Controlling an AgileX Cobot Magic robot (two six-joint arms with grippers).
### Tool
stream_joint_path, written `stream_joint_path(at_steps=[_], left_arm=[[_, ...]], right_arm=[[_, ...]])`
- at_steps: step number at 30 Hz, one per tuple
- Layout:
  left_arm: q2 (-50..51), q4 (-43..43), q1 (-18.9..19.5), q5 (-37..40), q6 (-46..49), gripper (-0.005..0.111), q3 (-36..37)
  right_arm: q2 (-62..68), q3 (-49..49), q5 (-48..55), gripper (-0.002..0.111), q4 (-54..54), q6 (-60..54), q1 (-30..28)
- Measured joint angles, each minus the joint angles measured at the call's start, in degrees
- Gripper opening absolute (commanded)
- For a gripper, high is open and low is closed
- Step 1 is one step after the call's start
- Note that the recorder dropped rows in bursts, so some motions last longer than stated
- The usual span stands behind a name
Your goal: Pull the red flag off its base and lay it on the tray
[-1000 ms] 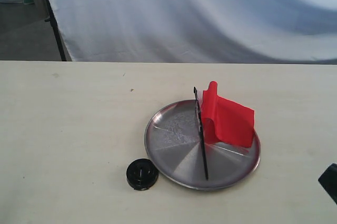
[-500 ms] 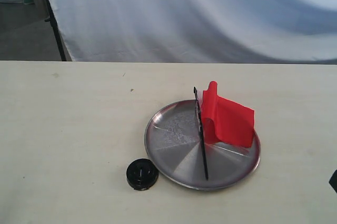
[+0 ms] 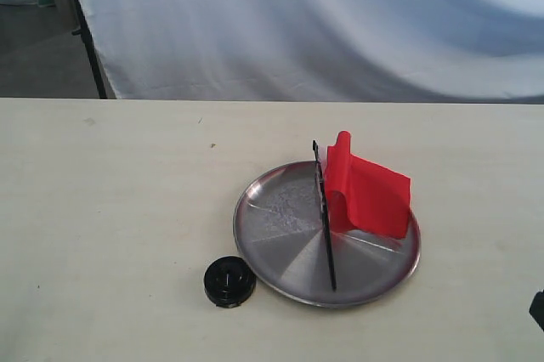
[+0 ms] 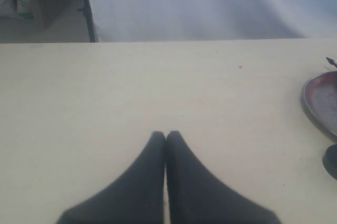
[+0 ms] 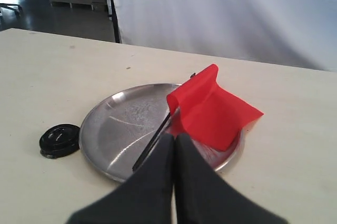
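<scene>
The red flag (image 3: pixel 367 192) lies on the silver tray (image 3: pixel 280 234), its black pole (image 3: pixel 325 226) stretched across the dish. The black round base (image 3: pixel 229 280) rests on the table just off the tray's front left rim, its hole bare. In the right wrist view the flag (image 5: pixel 210 111), tray (image 5: pixel 113 129) and base (image 5: pixel 59 140) all show, and my right gripper (image 5: pixel 175 137) is shut with nothing in it, held back from the tray. My left gripper (image 4: pixel 166 134) is shut and empty over bare table; the tray's rim (image 4: pixel 316 103) shows at that view's edge.
A white cloth backdrop (image 3: pixel 323 22) hangs behind the table's far edge. A black stand leg (image 3: pixel 87 43) rises at the back left. A dark bit of the right arm (image 3: pixel 538 307) pokes in at the exterior view's lower right edge.
The dark piece of the right arm at the lower right edge has drawn back, nearly leaving the exterior view. Flag, tray and base have not moved.
</scene>
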Motion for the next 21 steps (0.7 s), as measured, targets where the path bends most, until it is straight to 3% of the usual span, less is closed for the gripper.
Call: stream_joint_path(at_steps=[5, 21], left_arm=[[0.0, 0.0, 0.0, 0.0, 0.0, 0.000, 0.0], [0.0, 0.0, 0.0, 0.0, 0.0, 0.000, 0.0]], right_arm=[[-0.1, 0.0, 0.1, 0.000, -5.2, 4.6, 0.0], [-0.1, 0.0, 3.4, 0.000, -4.3, 4.4, 0.0]])
